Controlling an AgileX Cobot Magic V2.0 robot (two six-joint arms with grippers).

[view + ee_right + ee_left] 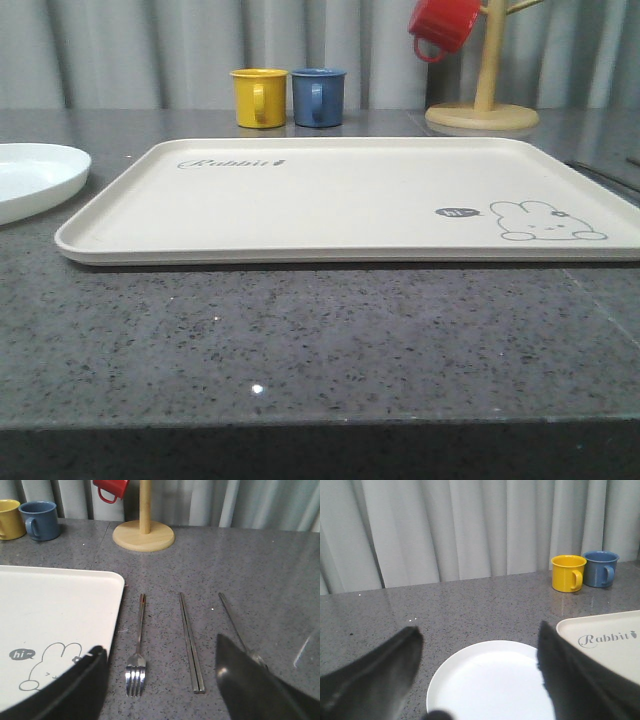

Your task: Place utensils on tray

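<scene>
The tray (pixel 340 200) lies flat in the middle of the bench (pixel 300 340), bare, nothing loaded on it yet. The plate (pixel 490 685) sits just beside its left edge, apart from it, and my left hand (pixel 477 675) hangs over that plate with its fingers spread wide, one to each side of it. Off the tray's right edge the fork (pixel 137 645), the chopsticks (pixel 191 640) and the spoon (pixel 239 630) lie in a row on the bench, side by side and roughly parallel, handles toward the back. My right hand (pixel 160 690) is above them, also wide and holding nothing; one finger partly covers the spoon's bowl end.

I judge the plate the awkward one: it is shallow and lies flat on the stone, so a finger that fails to get under the rim may only skid it, or push it into the tray's lip. The cutlery is thin, smooth metal on a hard surface, so a closing grip could slide off or spin a piece. The two chopsticks lie touching, and a careless pinch might lift one and leave the other. The fork lies just beside the tray's edge, so a finger coming down there has little room.

Toward the back edge stand a yellow mug (pixel 259 97) and a blue mug (pixel 318 96), and a wooden mug stand (pixel 484 100) carrying a red mug (pixel 443 24). All are well apart from my paths; nothing blocks the tray.
</scene>
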